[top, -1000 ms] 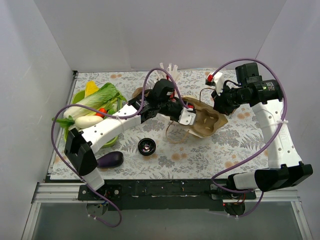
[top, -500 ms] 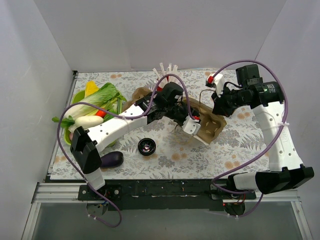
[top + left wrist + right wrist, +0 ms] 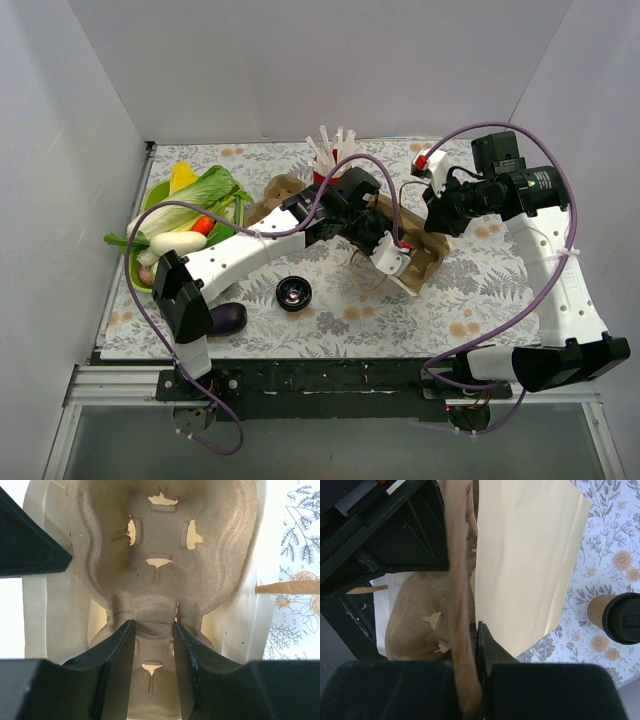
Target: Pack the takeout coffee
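Left gripper (image 3: 154, 630) is right in the thick of it, jaws clamped either side of the centre ridge of the moulded-pulp cup carrier (image 3: 160, 540); the cup wells in sight are empty, and pale paper walls rise round the carrier, so I judge it sits inside the mouth of the kraft paper bag (image 3: 525, 555); right gripper (image 3: 476, 630) has its jaws pinched shut on the bag's upper edge, holding that mouth apart from the other side.

And the takeout coffee (image 3: 615, 617)? Standing upright on the table (image 3: 470, 310), black lid on, outside the bag and just past its corner in the right wrist view; from overhead I can pick it out, left of the bag and in front of the left arm. My read: the carrier goes in first, and the coffee is not yet packed.

Where could it go sour? The carrier looks nearly as wide as the bag's opening, so a corner could snag the paper and drag the whole bag along the table; the right pinch is on a thin paper edge, and a hard pull from the left arm could tear it or slip it free, letting the mouth fold shut; if the carrier lands crooked on the bag's floor, the cup will not seat level later; and the coffee stands near the left arm, so a careless swing could tip it over.
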